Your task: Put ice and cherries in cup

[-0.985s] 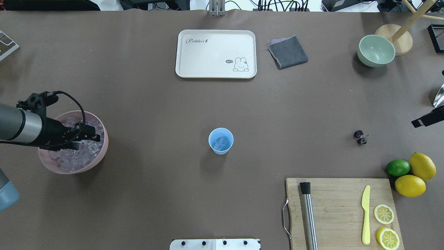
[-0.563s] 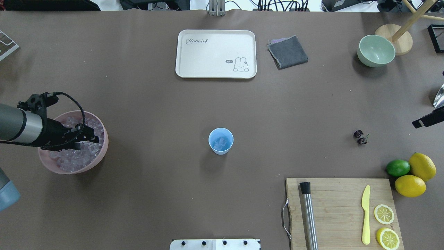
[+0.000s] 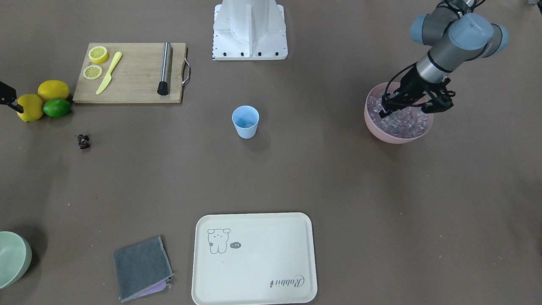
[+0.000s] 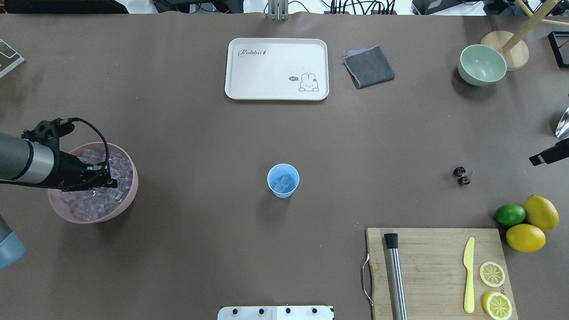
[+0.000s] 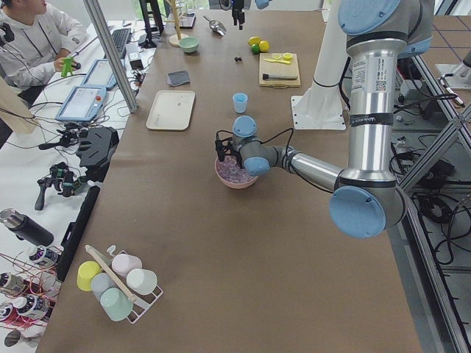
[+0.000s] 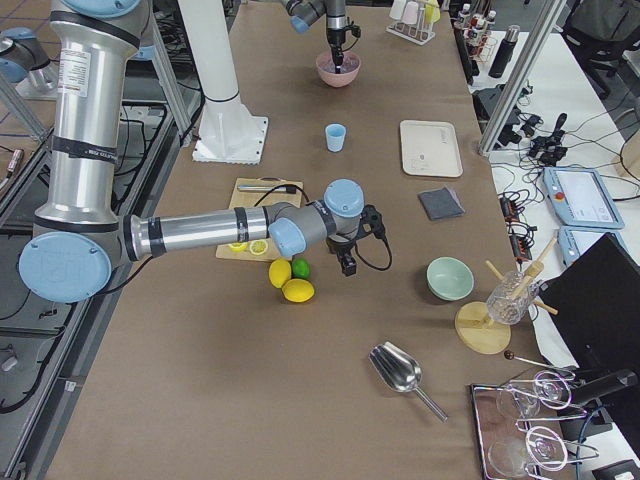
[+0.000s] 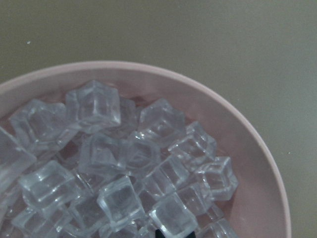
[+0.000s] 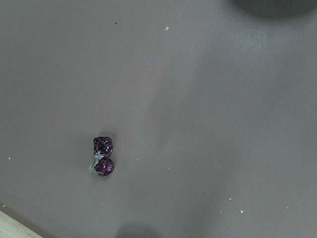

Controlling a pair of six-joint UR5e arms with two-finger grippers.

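Since the earlier frames, the left pincer (image 4: 108, 178) has nearly closed over the ice (image 4: 91, 204) heaped in the pink bowl (image 4: 133, 189). Its tips are seen at the surface of the cubes. It is narrow; whether it is holding a cube cannot be told. The cup (image 3: 245, 129) is stood upright at the middle of the table (image 4: 200, 133), well apart from the bowl, with a few cubes inside. The cherries (image 4: 462, 176) are seen lying on the table, well apart from the cup on the robot's right. The right pincer (image 4: 547, 154) is held near the cherries at the table edge; it is wide open.
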